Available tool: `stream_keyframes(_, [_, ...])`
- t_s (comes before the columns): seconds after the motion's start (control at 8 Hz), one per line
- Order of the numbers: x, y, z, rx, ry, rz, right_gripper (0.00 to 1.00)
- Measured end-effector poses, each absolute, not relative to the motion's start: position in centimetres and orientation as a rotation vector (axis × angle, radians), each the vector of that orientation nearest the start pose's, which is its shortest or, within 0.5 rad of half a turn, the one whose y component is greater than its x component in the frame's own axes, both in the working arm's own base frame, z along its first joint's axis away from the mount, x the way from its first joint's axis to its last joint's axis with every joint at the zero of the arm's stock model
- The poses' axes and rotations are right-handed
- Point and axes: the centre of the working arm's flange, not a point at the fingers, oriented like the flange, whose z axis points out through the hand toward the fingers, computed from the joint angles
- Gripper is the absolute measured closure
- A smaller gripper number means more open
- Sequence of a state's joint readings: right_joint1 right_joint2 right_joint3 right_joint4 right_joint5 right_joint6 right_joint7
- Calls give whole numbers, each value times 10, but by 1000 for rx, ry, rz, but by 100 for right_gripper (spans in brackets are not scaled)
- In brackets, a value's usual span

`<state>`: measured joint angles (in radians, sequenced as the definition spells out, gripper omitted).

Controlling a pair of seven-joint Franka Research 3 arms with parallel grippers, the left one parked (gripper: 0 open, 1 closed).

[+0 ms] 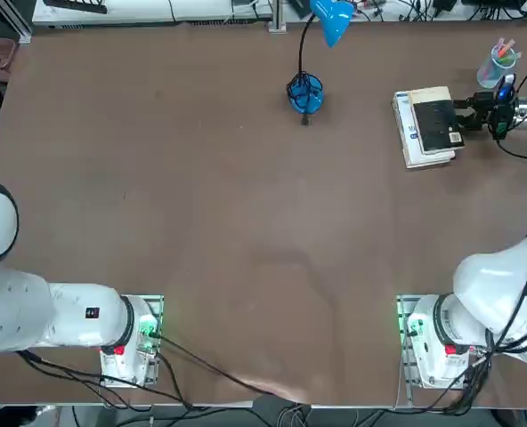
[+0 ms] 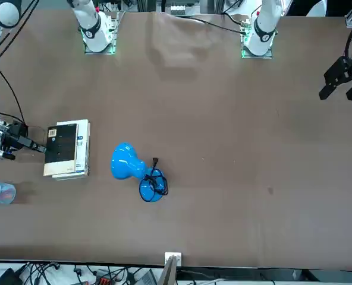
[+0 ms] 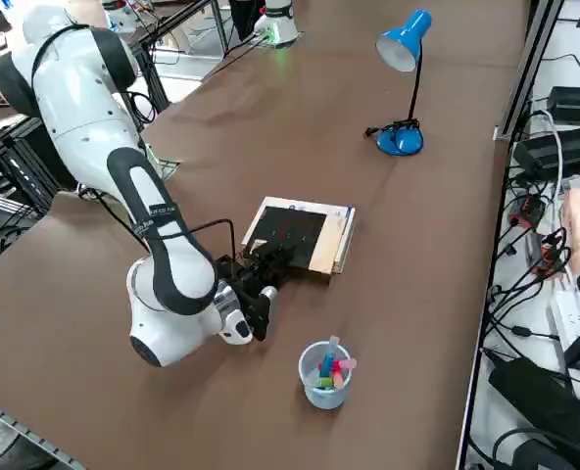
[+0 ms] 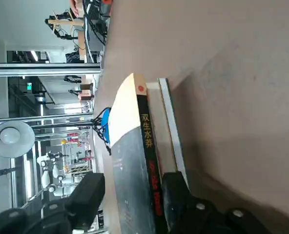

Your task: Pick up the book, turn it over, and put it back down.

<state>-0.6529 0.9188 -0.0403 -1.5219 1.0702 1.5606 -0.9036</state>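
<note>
Okay, book [image 1: 439, 124] sits atop the white book [image 1: 411, 133], far right of the table [image 1: 228, 196], long axis running away from the bases, cream end farthest. Right gripper [image 4: 134, 183] parted around its spine edge; contact unclear. Bare tabletop leftward. Spine reads 双生水, label [image 2: 52, 133] nearest the bases.

Reaching from the base [image 1: 441, 342] out over the far right part of the table with the right arm [image 3: 153, 191], raised at the elbow [image 3: 109, 64] and sloping down through the forearm [image 3: 158, 225]. Bent at the wrist [image 3: 177, 333], close above the table [image 3: 398, 294]. Holding the right tool [image 4: 134, 179] low at the arm's end, turned sideways and aimed roughly level toward the robot's left. Parted at the fingers [image 4: 89, 195], with one above the other and a gap between them.
</note>
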Motion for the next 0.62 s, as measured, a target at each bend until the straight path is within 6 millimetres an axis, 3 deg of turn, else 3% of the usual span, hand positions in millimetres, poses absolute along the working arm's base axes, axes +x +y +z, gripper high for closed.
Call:
stream_keyframes(0.38, [541,-324,110,-1863,299,-135,59])
stream_keyframes(0.5, [539,-326,110,-1860,296,-140,81])
stream_keyframes(0.62, [538,-327,112,-1851,285,-145,89])
